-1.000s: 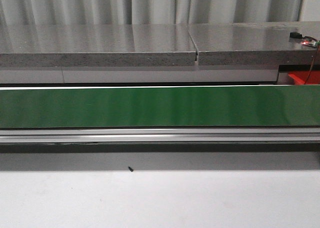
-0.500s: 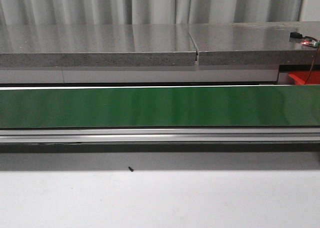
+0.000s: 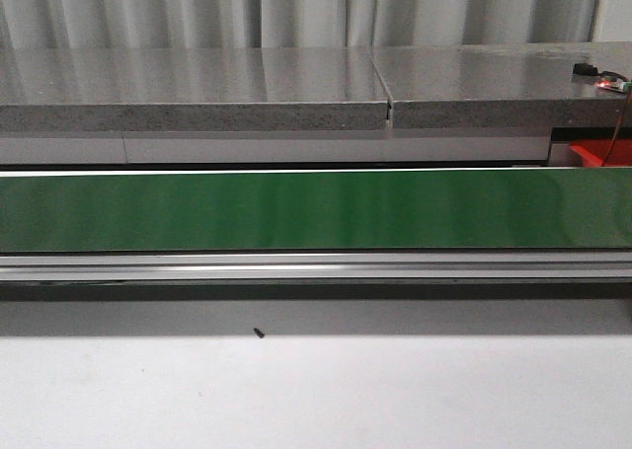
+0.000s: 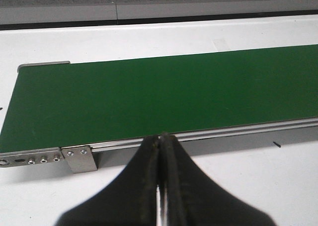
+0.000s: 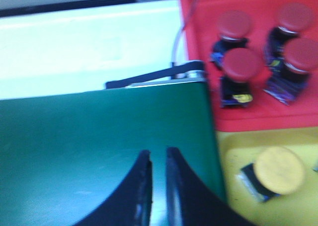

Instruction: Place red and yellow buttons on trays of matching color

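While left tool [image 4: 160,139] is closed, right tool [image 5: 158,159] gapes over belt [image 5: 89,136].

green belt [image 3: 316,210], red tray [image 5: 258,117], yellow tray [image 5: 233,206]

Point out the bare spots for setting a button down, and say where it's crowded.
The green belt is bare along its whole visible length, and so is the white table in front of it. The red tray is crowded with four red buttons. The yellow tray shows one yellow button, with room beside it.
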Robot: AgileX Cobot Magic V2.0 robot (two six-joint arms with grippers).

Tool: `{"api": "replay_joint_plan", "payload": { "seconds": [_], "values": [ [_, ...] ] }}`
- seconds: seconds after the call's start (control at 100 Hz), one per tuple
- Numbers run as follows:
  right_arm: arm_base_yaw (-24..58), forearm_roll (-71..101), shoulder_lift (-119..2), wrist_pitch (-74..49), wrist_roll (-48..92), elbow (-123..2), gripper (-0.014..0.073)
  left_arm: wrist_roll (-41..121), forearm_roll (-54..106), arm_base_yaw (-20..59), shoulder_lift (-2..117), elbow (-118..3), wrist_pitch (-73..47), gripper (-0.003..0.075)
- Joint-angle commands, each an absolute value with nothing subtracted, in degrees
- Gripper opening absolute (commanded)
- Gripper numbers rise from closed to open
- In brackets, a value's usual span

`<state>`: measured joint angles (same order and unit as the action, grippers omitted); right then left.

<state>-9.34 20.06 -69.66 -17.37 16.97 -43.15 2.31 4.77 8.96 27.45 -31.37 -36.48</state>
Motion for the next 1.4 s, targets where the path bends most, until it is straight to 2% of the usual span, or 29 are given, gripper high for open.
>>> {"api": "replay_joint_plan", "payload": {
  "seconds": [0.0, 0.06, 0.52, 0.95, 1.17, 1.39],
  "values": [
    [-7.34, 18.95, -67.74, -14.61, 17.71, -44.71, -0.0040, 1.87, 5.12, 9.27, 27.57, -32.96, -32.58, -0.0019],
    [-6.34, 19.01, -67.56, -14.61, 17.71, -44.71, -0.0073, 1.87, 5.12, 9.27, 27.57, -32.96, -32.58, -0.0019],
    [-5.66, 19.17, -56.66, -14.37, 17.71, -42.67, -0.0066, 1.87, 5.12, 9.27, 27.57, -32.96, -32.58, -0.0019],
    [-5.72, 19.23, -39.56, -4.59, 17.66, -28.57, -0.0066, 1.87, 5.12, 9.27, 27.57, -32.96, -32.58, -0.0019],
    [-5.72, 19.52, -35.47, 2.47, 17.61, -21.73, -0.0066, 1.87, 5.12, 9.27, 27.57, -32.96, -32.58, -0.0019],
    [-5.24, 21.38, -31.14, 3.22, 17.61, -16.58, -0.0066, 1.87, 5.12, 9.27, 27.57, -32.96, -32.58, -0.0019]
  ]
}}
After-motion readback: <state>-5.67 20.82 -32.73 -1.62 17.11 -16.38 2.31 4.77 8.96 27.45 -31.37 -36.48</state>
